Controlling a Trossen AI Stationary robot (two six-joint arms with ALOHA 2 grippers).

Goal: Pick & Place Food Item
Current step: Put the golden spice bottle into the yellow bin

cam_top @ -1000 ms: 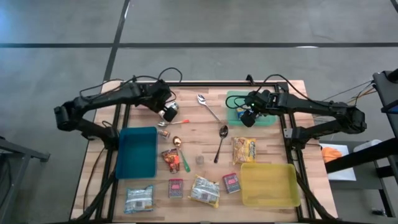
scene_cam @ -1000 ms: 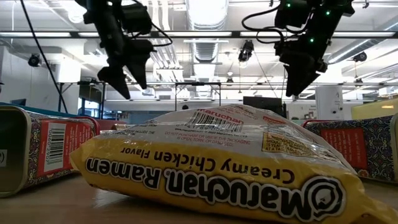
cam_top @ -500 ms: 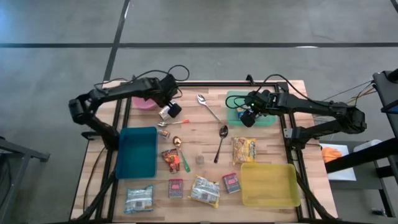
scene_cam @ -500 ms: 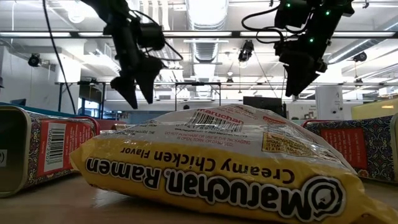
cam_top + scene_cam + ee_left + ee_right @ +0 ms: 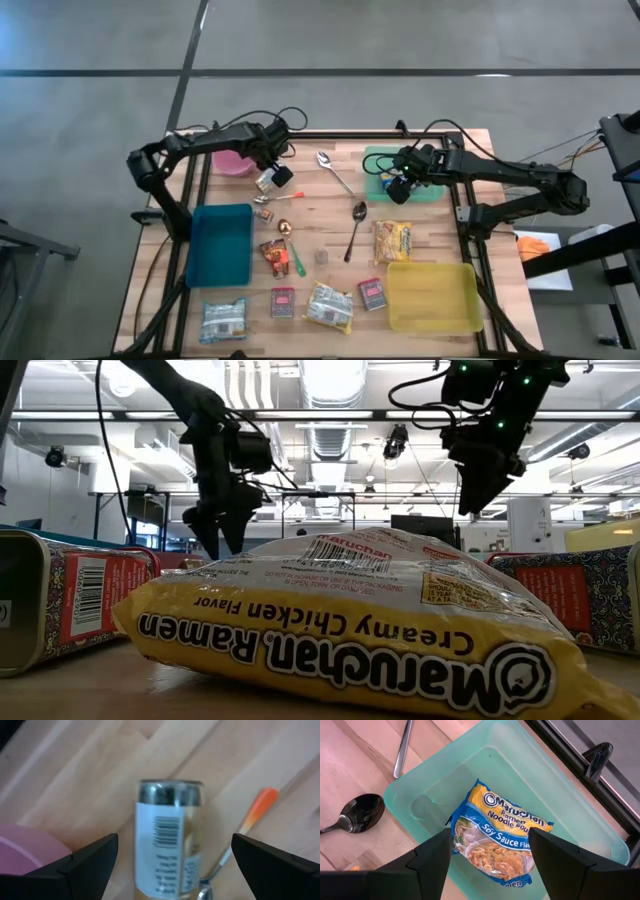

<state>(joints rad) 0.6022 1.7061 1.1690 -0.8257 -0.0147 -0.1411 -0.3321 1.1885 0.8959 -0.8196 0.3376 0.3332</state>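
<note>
In the high view we see the left gripper (image 5: 268, 180) at the upper left of the wooden table (image 5: 440, 225), just right of the pink bowl (image 5: 229, 164). Its 2 fingers stand spread wide and grasp nothing. Its wrist view looks down on a small can (image 5: 169, 844) lying on its side on the wood, centred between the 2 spread fingers (image 5: 90, 857), with the pink bowl at the lower left of that picture and an orange-handled utensil (image 5: 252, 819) at the right, just beside the can.

The right gripper (image 5: 398, 187) hangs at the upper right over the teal bin (image 5: 428, 193). Its fingers (image 5: 432, 857) are parted and empty, and below them a blue Maruchan soy sauce ramen packet (image 5: 495, 840) lies flat on the bin's floor. A black spoon (image 5: 351, 817) rests on the wood just outside the bin's wall.

Lower in the high view sit a blue bin (image 5: 221, 243) at left and a yellow bin (image 5: 433, 296) at lower right. Another ramen packet (image 5: 393, 241) lies just above the yellow bin. In the low view a yellow Maruchan creamy chicken ramen packet (image 5: 340, 625) fills the foreground.
</note>
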